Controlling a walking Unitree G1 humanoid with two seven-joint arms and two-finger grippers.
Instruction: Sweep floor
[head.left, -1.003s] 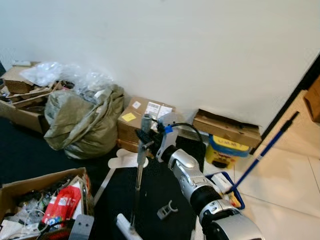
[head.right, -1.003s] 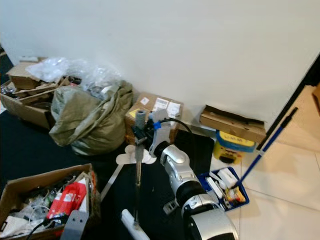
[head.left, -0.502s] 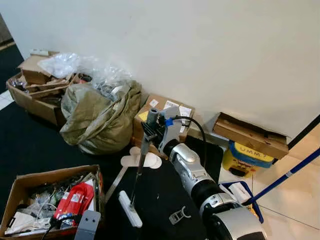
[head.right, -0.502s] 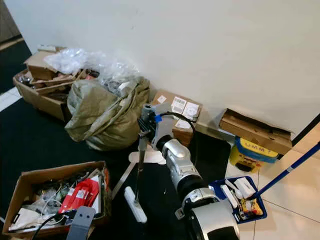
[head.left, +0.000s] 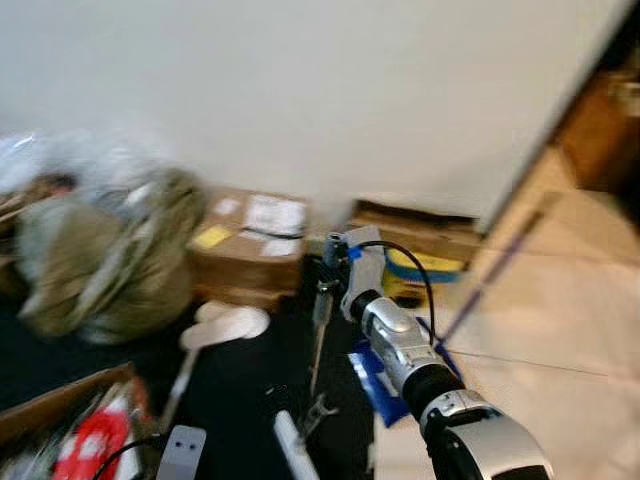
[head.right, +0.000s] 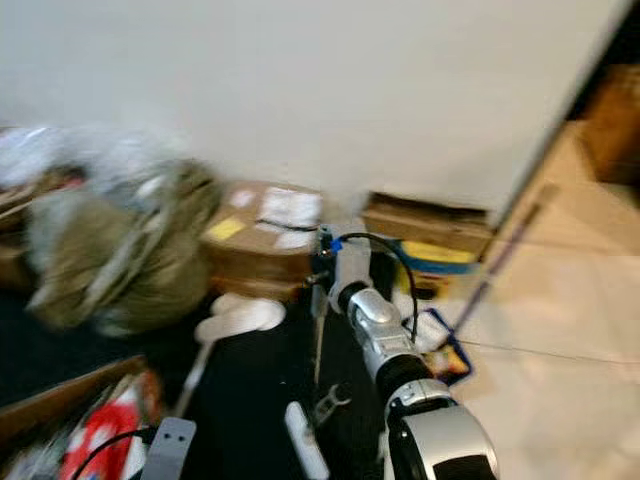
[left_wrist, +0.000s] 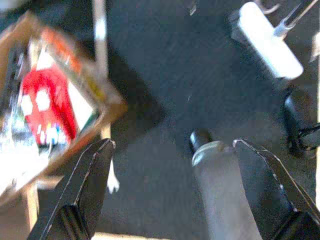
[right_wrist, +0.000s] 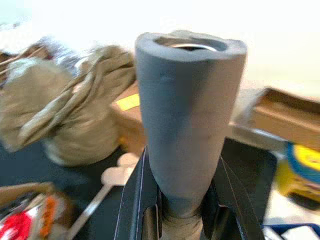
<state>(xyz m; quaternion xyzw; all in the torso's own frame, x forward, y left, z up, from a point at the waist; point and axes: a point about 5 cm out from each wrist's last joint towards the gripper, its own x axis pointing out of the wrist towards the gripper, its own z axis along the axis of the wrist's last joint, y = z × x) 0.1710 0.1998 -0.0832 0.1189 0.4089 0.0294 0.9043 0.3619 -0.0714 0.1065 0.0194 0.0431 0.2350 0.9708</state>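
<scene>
My right gripper (head.left: 331, 263) is shut on the grey foam grip of a sweeper handle (right_wrist: 187, 125), held out in front of me. The thin metal shaft (head.left: 317, 345) runs down to a white sweeper head (head.right: 304, 452) on the black mat (head.left: 240, 400). In the right wrist view the black fingers (right_wrist: 137, 200) clamp the grip from both sides. My left gripper (left_wrist: 173, 143) hangs open low over the mat, nothing between its fingers, with the white head (left_wrist: 267, 42) ahead of it. The head views are blurred.
Along the white wall stand an olive bag (head.left: 100, 250), a labelled cardboard box (head.left: 245, 235), a yellow tub (head.left: 420, 275) and a leaning blue pole (head.left: 490, 275). A blue basket (head.left: 375, 375) sits by the pale tiles (head.left: 540, 350). An open box holding a red packet (left_wrist: 45, 100) lies at my left.
The whole picture has slid left and blurred, so the camera has swung right toward the tiles. My right gripper still holds the sweeper handle.
</scene>
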